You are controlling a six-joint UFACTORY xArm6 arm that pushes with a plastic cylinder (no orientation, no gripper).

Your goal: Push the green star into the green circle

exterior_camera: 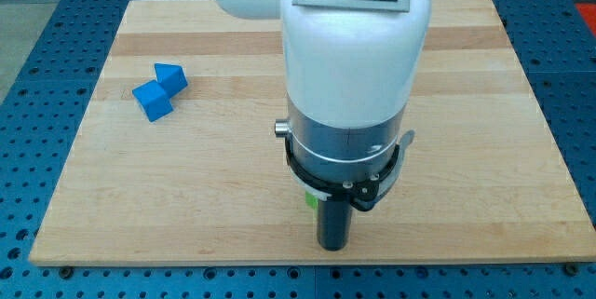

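My tip [333,244] touches the wooden board [186,197] near its bottom edge, just below the arm's white and grey body. A small sliver of green [311,199] shows at the left of the rod, right against it; its shape cannot be made out, and the rest is hidden behind the arm. I cannot tell whether it is the green star or the green circle. No other green block shows.
Two blue blocks lie touching at the view's left: one cube [152,101] and a smaller one [171,77] up and right of it. The arm's body [354,66] covers the board's middle. A blue perforated table [37,75] surrounds the board.
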